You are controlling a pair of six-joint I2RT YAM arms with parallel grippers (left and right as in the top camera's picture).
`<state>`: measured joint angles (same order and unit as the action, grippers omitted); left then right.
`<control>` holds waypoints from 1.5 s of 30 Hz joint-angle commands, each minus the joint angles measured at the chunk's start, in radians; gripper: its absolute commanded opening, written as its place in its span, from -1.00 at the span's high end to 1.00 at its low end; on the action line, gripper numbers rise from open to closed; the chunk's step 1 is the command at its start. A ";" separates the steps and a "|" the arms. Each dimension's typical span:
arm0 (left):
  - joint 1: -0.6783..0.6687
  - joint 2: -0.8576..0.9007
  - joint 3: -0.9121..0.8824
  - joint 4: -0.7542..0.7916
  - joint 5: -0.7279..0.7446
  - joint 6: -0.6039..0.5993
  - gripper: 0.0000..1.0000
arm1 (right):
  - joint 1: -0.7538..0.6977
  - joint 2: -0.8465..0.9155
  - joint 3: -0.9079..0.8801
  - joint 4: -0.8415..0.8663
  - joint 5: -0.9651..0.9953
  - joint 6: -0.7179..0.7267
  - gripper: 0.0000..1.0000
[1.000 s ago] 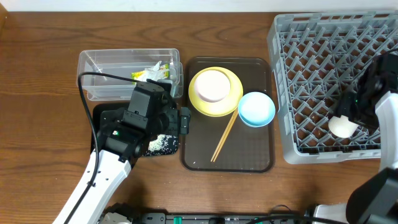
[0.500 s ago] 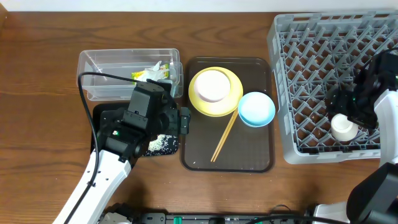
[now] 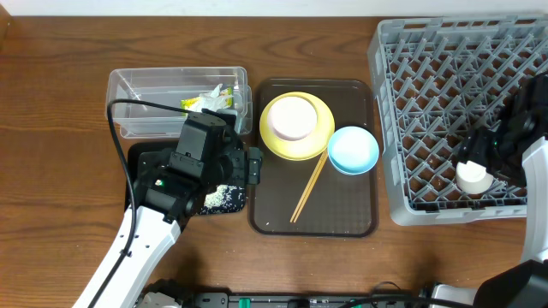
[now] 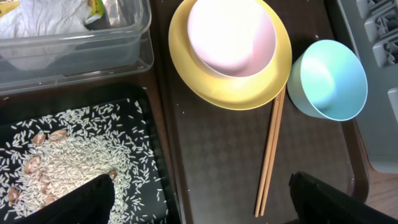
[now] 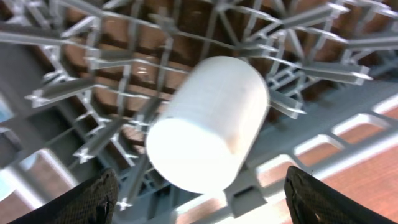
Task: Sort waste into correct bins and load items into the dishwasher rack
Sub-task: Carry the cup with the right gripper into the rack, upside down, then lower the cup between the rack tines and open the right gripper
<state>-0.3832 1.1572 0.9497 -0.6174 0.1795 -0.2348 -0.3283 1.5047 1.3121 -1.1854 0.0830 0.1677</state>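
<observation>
Pale cup point(image 5: 208, 124) lies in the grey rack point(image 5: 311, 68), right hand point(image 5: 199, 205) spread wide off it; left hand point(image 4: 202, 199) likewise spread, empty.

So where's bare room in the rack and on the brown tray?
The dishwasher rack is bare except toward its near edge, where the white cup lies. On the brown tray, the near half is free either side of the chopsticks; the far half is crowded by the yellow plate and blue bowl.

From overhead, the left arm point(image 3: 184, 171) covers most of the black tray point(image 3: 241, 204), and the rack point(image 3: 387, 103) runs off the right edge. The left wrist view's top edge cuts off the wrapper point(image 4: 43, 15).
</observation>
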 commanded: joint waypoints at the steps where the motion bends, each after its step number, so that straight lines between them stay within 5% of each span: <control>1: 0.000 -0.007 0.005 0.001 -0.012 0.013 -0.84 | -0.011 0.001 -0.027 0.000 0.078 0.058 -0.67; 21: 0.000 -0.007 0.005 0.000 -0.012 0.013 -0.84 | -0.012 0.001 -0.112 0.026 0.206 0.177 -0.53; 45: 0.000 -0.007 0.005 0.001 -0.012 0.013 -0.85 | -0.011 -0.041 -0.075 0.072 0.025 0.090 -0.73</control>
<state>-0.3832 1.1572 0.9497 -0.6174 0.1795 -0.2344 -0.3283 1.4651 1.2339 -1.1225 0.1204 0.2741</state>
